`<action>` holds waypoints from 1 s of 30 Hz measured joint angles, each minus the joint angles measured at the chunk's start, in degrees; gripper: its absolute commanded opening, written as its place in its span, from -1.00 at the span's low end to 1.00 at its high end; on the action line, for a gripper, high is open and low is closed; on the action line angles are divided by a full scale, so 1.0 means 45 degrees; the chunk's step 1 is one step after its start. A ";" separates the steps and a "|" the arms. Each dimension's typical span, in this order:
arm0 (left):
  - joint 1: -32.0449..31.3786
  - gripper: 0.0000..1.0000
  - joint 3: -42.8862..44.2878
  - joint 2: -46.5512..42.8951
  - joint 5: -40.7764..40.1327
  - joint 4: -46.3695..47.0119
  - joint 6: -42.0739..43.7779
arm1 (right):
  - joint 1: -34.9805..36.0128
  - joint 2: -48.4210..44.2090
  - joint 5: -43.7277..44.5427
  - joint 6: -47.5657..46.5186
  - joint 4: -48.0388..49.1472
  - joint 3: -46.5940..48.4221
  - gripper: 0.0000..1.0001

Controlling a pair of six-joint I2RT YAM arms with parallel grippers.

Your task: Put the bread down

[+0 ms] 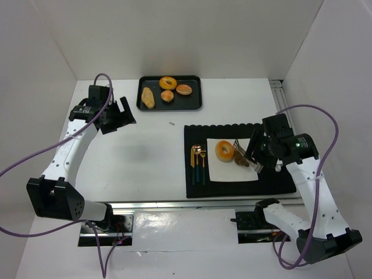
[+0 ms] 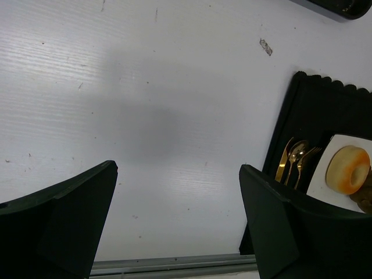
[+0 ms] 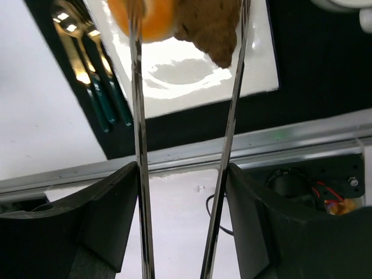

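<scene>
A brown piece of bread (image 1: 241, 161) lies on the white plate (image 1: 232, 173), beside a glazed ring donut (image 1: 224, 150). My right gripper (image 1: 258, 152) is part open around metal tongs (image 1: 243, 151), whose arms stand spread. In the right wrist view the two tong arms (image 3: 137, 116) run up between my fingers (image 3: 110, 197) and flank the bread (image 3: 209, 26), with the donut (image 3: 152, 20) beside it on the plate (image 3: 192, 87). I cannot tell whether the tips still touch the bread. My left gripper (image 1: 119, 113) (image 2: 177, 215) hangs open over bare table, holding nothing.
A black tray (image 1: 180, 104) at the back holds a donut (image 1: 168, 82), a long roll (image 1: 148, 97) and two small buns. The plate sits on a black mat (image 1: 279, 180) with gold cutlery (image 1: 199, 163) to its left. A metal rail runs along the table's near edge (image 3: 279, 145).
</scene>
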 measured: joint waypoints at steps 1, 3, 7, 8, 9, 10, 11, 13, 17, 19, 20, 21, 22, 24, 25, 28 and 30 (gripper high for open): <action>0.0000 0.99 0.0000 -0.0005 -0.0024 0.0000 0.0000 | 0.0000 0.0126 0.0005 -0.0073 -0.0024 0.0374 0.32; 0.0000 0.99 0.0000 -0.0005 -0.0053 0.0005 0.0000 | 0.0000 0.0476 0.0034 -0.0180 -0.0019 0.1190 0.32; 0.0000 0.99 0.0000 0.0000 -0.0092 0.0087 0.0000 | 0.0000 0.1409 0.0374 -0.0500 0.0515 0.2560 0.32; 0.0000 0.99 0.0000 0.0019 -0.0092 0.0141 0.0000 | 0.0000 0.1661 0.0457 -0.0627 0.0928 0.2686 0.32; 0.0000 0.99 0.0000 0.0053 -0.0092 0.0219 0.0000 | 0.0000 0.2059 0.0544 -0.0724 0.1452 0.2764 0.32; 0.0000 0.99 0.0000 0.0121 -0.0092 0.0282 0.0000 | 0.0000 0.2433 0.0627 -0.0821 0.1923 0.2812 0.30; 0.0000 0.99 0.0000 0.0243 -0.0092 0.0340 0.0000 | 0.0000 0.2900 0.0690 -0.0957 0.2594 0.2871 0.30; 0.0000 0.99 0.0039 0.0578 -0.0087 0.0403 0.0000 | 0.0000 0.4046 0.0821 -0.1146 0.4041 0.3041 0.30; 0.0000 0.99 0.0219 0.1263 -0.0073 0.0437 -0.0005 | 0.0000 0.7140 0.1452 -0.1608 0.7359 0.3196 0.30; 0.0000 0.99 0.0311 0.1486 -0.0073 0.0418 -0.0005 | 0.0000 0.8660 0.1889 -0.1787 0.8524 0.3419 0.30; 0.0000 0.99 0.0350 0.1559 -0.0073 0.0427 -0.0010 | -0.0005 0.9316 0.2093 -0.1914 0.9107 0.3473 0.30; 0.0000 0.99 0.0403 0.1593 -0.0063 0.0427 -0.0010 | -0.0005 0.9860 0.2302 -0.2001 0.9627 0.3483 0.30; 0.0000 0.99 0.0442 0.1608 -0.0078 0.0432 -0.0010 | -0.0005 1.0360 0.2492 -0.2074 1.0025 0.3497 0.30; 0.0000 0.99 0.0510 0.1608 -0.0092 0.0427 -0.0010 | -0.0005 1.1123 0.2885 -0.2191 1.0831 0.3565 0.30; 0.0000 0.99 0.0539 0.1608 -0.0092 0.0437 -0.0005 | -0.0005 1.1443 0.3045 -0.2239 1.1166 0.3623 0.30; 0.0000 0.99 0.0568 0.1632 -0.0117 0.0437 -0.0015 | -0.0034 1.2356 0.3439 -0.2322 1.2104 0.4022 0.30; 0.0000 0.99 0.0573 0.1690 -0.0141 0.0437 -0.0034 | -0.0058 1.3036 0.3672 -0.2327 1.2667 0.4473 0.36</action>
